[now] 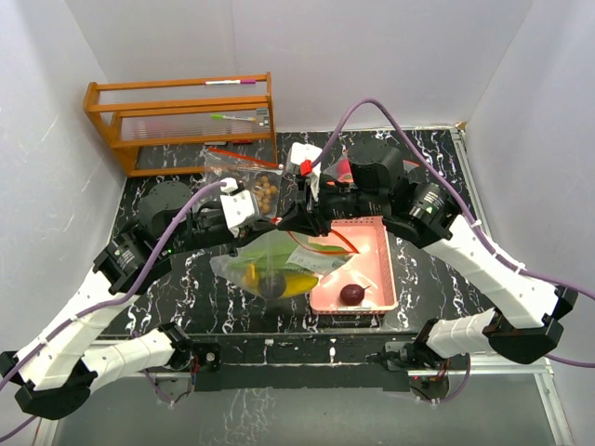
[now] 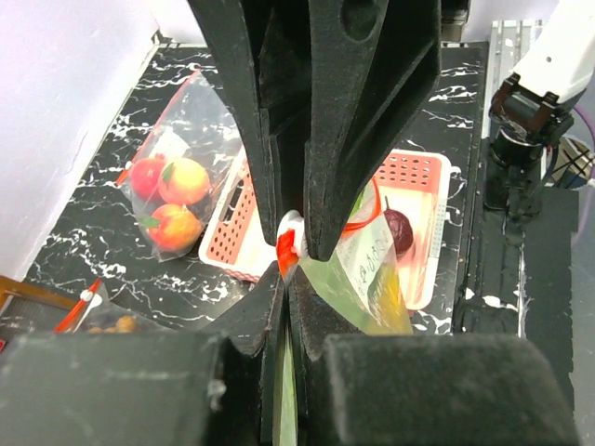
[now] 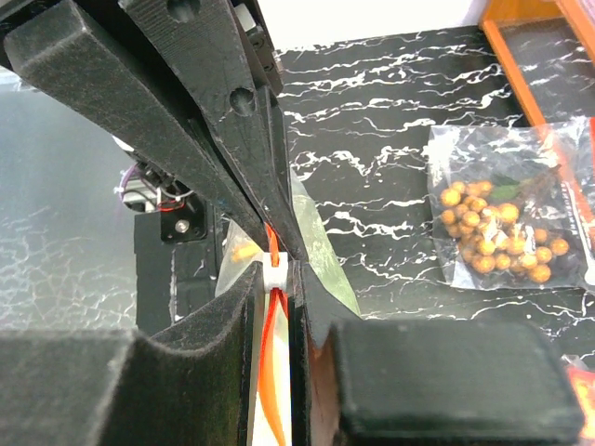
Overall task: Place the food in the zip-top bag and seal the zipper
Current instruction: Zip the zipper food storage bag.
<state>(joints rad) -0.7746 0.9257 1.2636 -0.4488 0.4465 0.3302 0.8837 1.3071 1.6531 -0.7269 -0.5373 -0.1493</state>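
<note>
Because both claws meet nose to nose at one spot on the zip-top bag [image 1: 277,262], your coming move turns on which way the zipper track runs from that pinch. Your left claw [image 2: 286,279] is clenched flat on the bag's top edge. Your right claw [image 3: 279,271] is clenched on the same edge at the white slider [image 3: 273,271], tip against tip with the left. From there the bag's body hangs down toward the near edge of the tabletop [image 1: 195,274], with a banana [image 1: 299,284] and a dark round fruit [image 1: 271,282] inside it. The red zipper strip [image 1: 337,243] leaves the pinch toward your right arm's side and bows out over the pink basket [image 1: 390,269], so the mouth looks unsealed along that stretch. Its long axis lies roughly left to right across the tabletop, and your right arm is the nearer one to travel it while the left anchors the corner. One dark purple fruit [image 1: 351,294] sits in the basket, outside the bag and near the open mouth, so the filling looks unfinished; weigh that before you run the seal.
</note>
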